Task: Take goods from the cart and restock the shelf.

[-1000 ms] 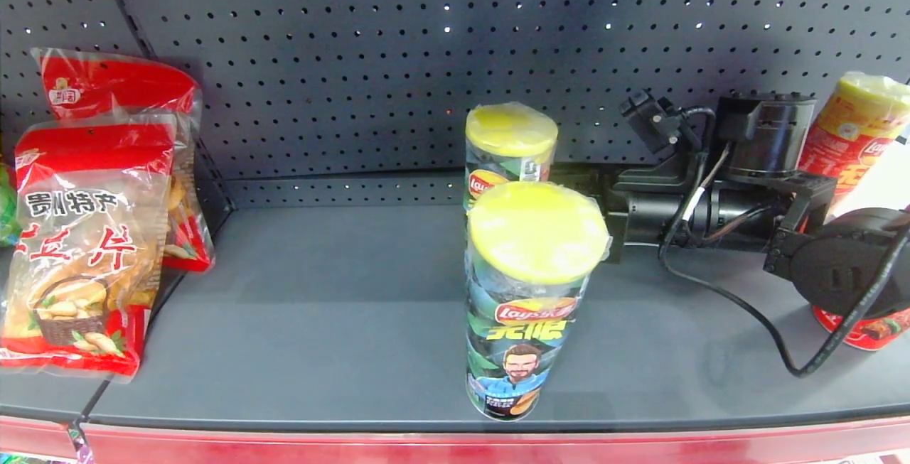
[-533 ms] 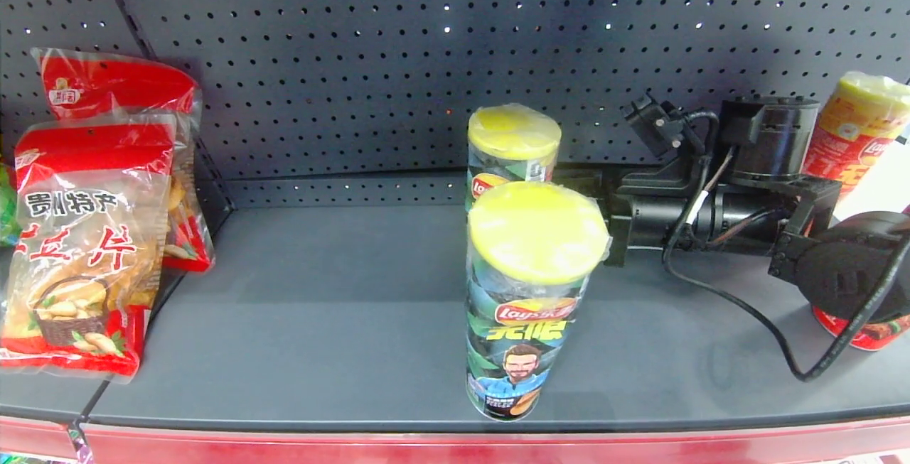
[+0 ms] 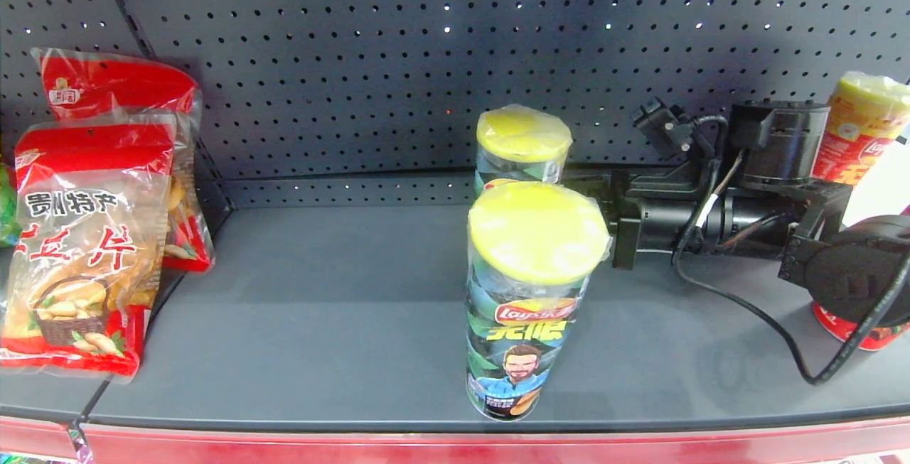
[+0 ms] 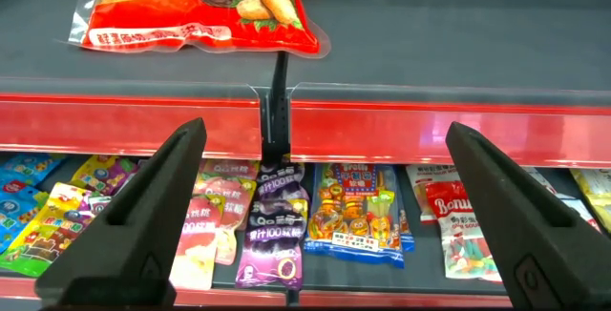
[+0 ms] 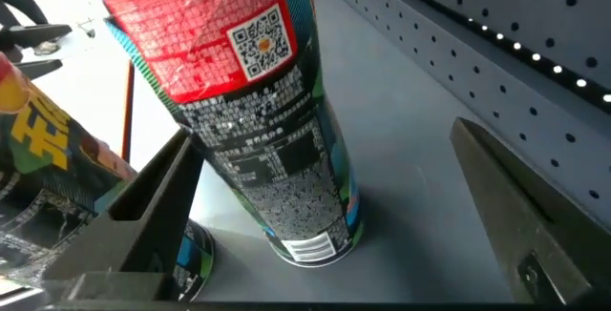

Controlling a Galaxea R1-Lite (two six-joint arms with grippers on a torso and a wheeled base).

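**Rear chip can** [image 3: 522, 143]: stands upright on the shelf [image 3: 341, 308] at far centre, close to the pegboard back. It is directly behind the front chip can [image 3: 530, 286]; whether the two touch cannot be told.

**Right gripper** [image 5: 323, 137]: reaches in from the right. Its jaws are spread wide on either side of the rear can, and neither is seen pressing on it. Judged to be a placement at the point of release.

**Left gripper** [image 4: 325, 128]: jaws wide and empty, hanging before the shelf's red front lip, near the red snack bags [image 3: 78, 236] at the left.

**Risks:**
- On withdrawal, a jaw could clip the tall, narrow rear can and tip it onto the front can. The front can stands near the shelf edge and could fall.
- The right arm's elbow sits over a red chip can [image 3: 849, 327] at near right and could knock it.
- The arm's loose cable [image 3: 753, 315] trails on the shelf and could drag.
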